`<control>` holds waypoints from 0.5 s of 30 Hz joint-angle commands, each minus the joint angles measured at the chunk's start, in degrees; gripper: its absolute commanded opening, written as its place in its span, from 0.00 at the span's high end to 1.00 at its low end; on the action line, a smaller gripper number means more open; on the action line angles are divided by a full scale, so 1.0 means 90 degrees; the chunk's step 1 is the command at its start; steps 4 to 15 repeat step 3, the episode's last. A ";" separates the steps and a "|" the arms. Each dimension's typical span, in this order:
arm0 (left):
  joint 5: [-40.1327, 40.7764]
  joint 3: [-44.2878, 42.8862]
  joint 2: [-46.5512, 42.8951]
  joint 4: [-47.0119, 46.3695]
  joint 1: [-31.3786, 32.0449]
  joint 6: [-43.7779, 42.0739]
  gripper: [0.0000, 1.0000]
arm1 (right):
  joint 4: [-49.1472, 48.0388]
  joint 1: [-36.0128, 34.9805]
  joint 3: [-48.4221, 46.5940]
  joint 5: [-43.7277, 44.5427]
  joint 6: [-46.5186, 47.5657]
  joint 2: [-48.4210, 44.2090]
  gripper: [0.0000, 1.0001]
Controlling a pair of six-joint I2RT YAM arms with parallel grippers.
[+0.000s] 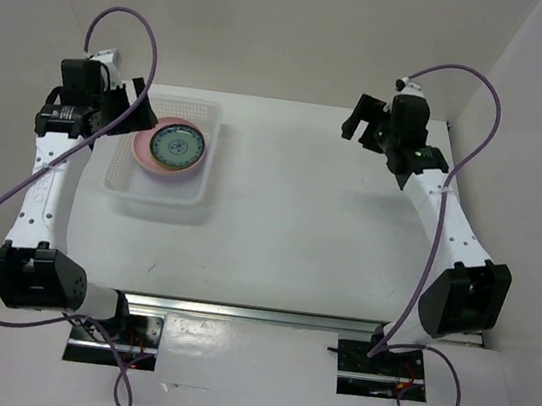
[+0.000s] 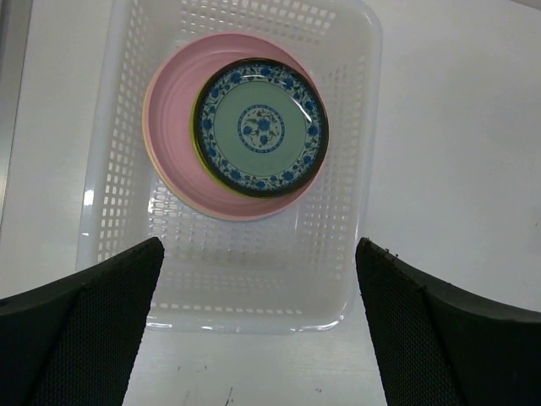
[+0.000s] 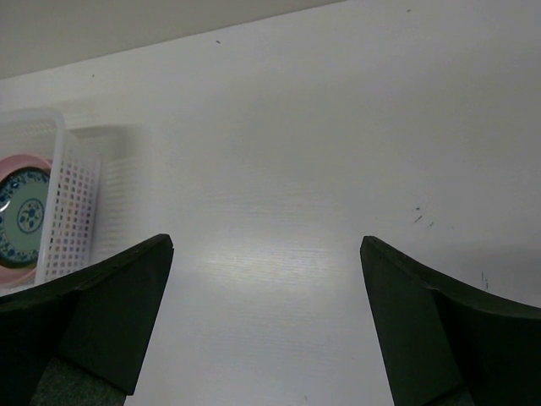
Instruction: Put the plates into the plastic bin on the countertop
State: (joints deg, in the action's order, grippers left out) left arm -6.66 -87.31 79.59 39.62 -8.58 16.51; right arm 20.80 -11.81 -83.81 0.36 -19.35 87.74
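Observation:
The plastic bin stands at the back left of the countertop. Inside it lies a stack of plates: a pink plate with the small dark teal patterned plate on top; a thin lime green edge shows under the teal one in the left wrist view. The other plates are hidden. My left gripper is open and empty, above the bin's left end; the left wrist view shows the bin and the teal plate below. My right gripper is open and empty at the back right, over bare countertop.
White walls close in the back and both sides. A metal rail runs along the front edge between the arm bases. The bin shows at the left edge of the right wrist view.

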 commanded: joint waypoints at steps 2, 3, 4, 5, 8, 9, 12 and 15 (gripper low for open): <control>-0.0276 0.0159 -0.0513 -0.0281 0.0006 0.0049 0.00 | 0.0082 -0.0035 0.0317 0.0203 0.0022 -0.0422 0.00; -0.0276 0.0227 -0.0600 -0.0358 0.0006 0.0050 0.00 | -0.0015 -0.0035 0.0492 0.0204 0.0022 -0.0617 0.00; -0.0276 0.0227 -0.0600 -0.0358 0.0006 0.0050 0.00 | -0.0015 -0.0035 0.0492 0.0204 0.0022 -0.0617 0.00; -0.0276 0.0227 -0.0600 -0.0358 0.0006 0.0050 0.00 | -0.0015 -0.0035 0.0492 0.0204 0.0022 -0.0617 0.00; -0.0276 0.0227 -0.0600 -0.0358 0.0006 0.0050 0.00 | -0.0015 -0.0035 0.0492 0.0204 0.0022 -0.0617 0.00; -0.0276 0.0227 -0.0600 -0.0358 0.0006 0.0050 0.00 | -0.0015 -0.0035 0.0492 0.0204 0.0022 -0.0617 0.00; -0.0276 0.0227 -0.0600 -0.0358 0.0006 0.0050 0.00 | -0.0015 -0.0035 0.0492 0.0204 0.0022 -0.0617 0.00; -0.0276 0.0227 -0.0600 -0.0358 0.0006 0.0050 0.00 | -0.0015 -0.0035 0.0492 0.0204 0.0022 -0.0617 0.00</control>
